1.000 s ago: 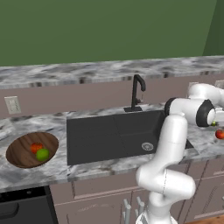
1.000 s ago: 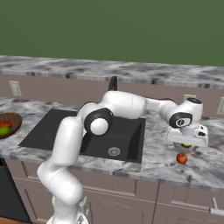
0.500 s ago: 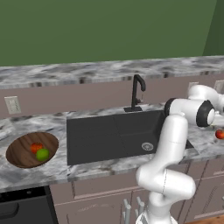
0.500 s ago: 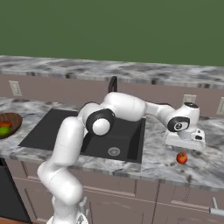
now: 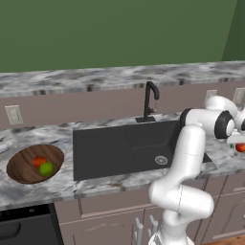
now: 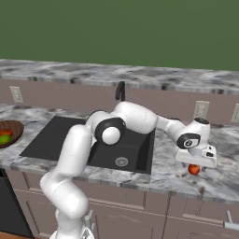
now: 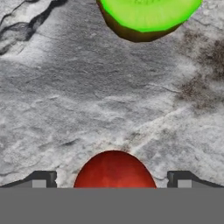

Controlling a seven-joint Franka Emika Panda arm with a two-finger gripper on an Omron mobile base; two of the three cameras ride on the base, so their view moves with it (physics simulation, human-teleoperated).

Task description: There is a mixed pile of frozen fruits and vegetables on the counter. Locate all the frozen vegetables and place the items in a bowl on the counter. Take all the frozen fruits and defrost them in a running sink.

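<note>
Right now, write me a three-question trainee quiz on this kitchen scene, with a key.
1. True or false: the gripper is shut on the small red ball.
2. What lies in the wooden bowl? A) nothing B) a red-orange lump and a green ball C) only a green ball
3. Fill in: in the hand view, the flattish green piece lies on the ____, apart from the red ball.

Key: 1 false, the fingertips stand open either side of it; 2 B; 3 counter.

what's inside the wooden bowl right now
Two items lie in the wooden bowl: a red-orange tomato-like lump and a bright green ball, side by side. The bowl floor around them is bare.
</note>
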